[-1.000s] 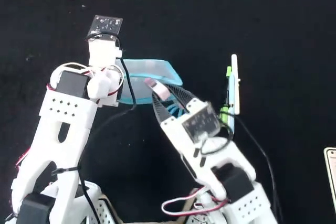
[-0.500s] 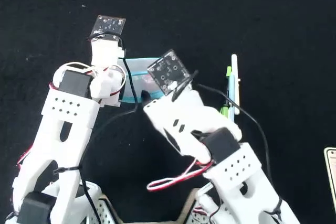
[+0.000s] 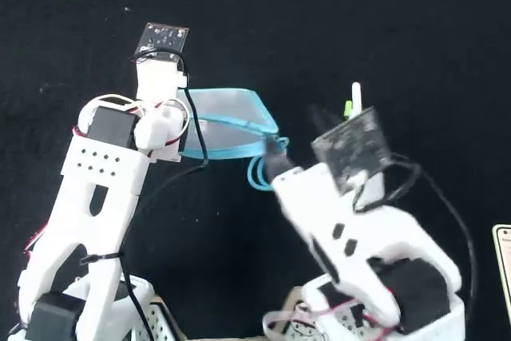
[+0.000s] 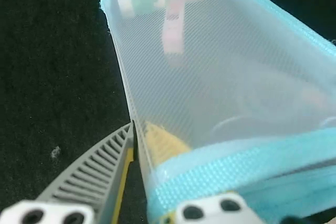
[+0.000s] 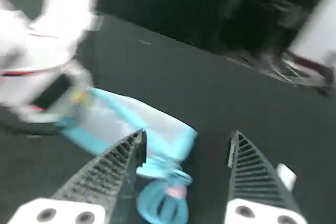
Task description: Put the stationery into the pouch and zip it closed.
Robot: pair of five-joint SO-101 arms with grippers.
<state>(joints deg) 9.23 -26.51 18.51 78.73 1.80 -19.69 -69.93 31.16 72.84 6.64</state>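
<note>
Pouch [image 3: 223, 121], one, pale blue mesh, held up above the black counter [image 3: 415, 37]. Left jaws pinch its zip edge; right jaws stand spread near its loop [image 5: 160, 205]. Inside, apparently two markers [image 4: 173, 19]. Two pens [image 3: 356, 95] lie beside the right arm.

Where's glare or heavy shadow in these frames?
High view: matte black table cloth shows no glare or cast shadows. Left wrist view: translucent light-blue mesh pouch is evenly lit, contents showing through. Right wrist view: room behind is dark, open right gripper lit.
</note>
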